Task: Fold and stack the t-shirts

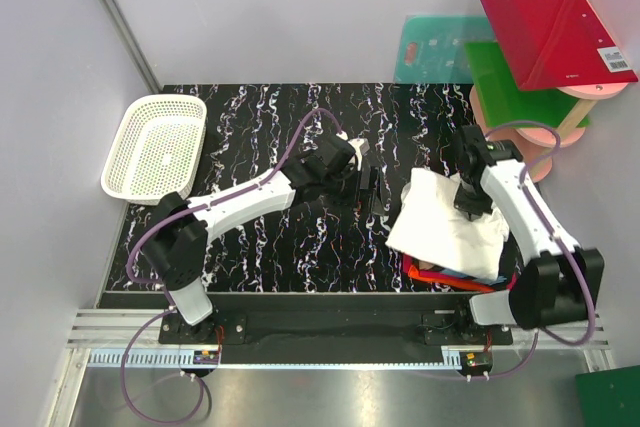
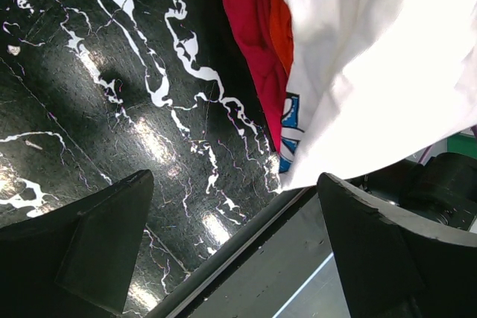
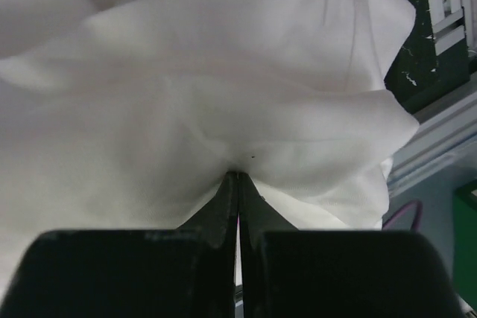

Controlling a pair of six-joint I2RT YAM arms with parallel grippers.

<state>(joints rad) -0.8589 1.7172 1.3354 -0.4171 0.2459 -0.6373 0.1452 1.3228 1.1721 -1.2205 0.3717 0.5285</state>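
A white t-shirt (image 1: 445, 227) lies crumpled on the right side of the black marbled table, on top of a red-orange t-shirt (image 1: 440, 275) whose edge shows along the pile's near side. My right gripper (image 1: 468, 209) is down on the white cloth and shut on it. In the right wrist view the fabric (image 3: 223, 94) puckers at the closed tips (image 3: 238, 175). My left gripper (image 1: 372, 187) stands open over the bare table just left of the pile, with nothing between its fingers (image 2: 235, 178). The left wrist view shows the white t-shirt (image 2: 373, 57) with a bit of blue print over the red-orange t-shirt (image 2: 253, 27).
A white mesh basket (image 1: 155, 145) sits at the table's far left corner. Red (image 1: 555, 37), green (image 1: 500, 82) and teal (image 1: 435, 47) boards lean at the back right beside pink discs. The table's near edge and a metal rail (image 1: 320, 337) run close in front of the pile.
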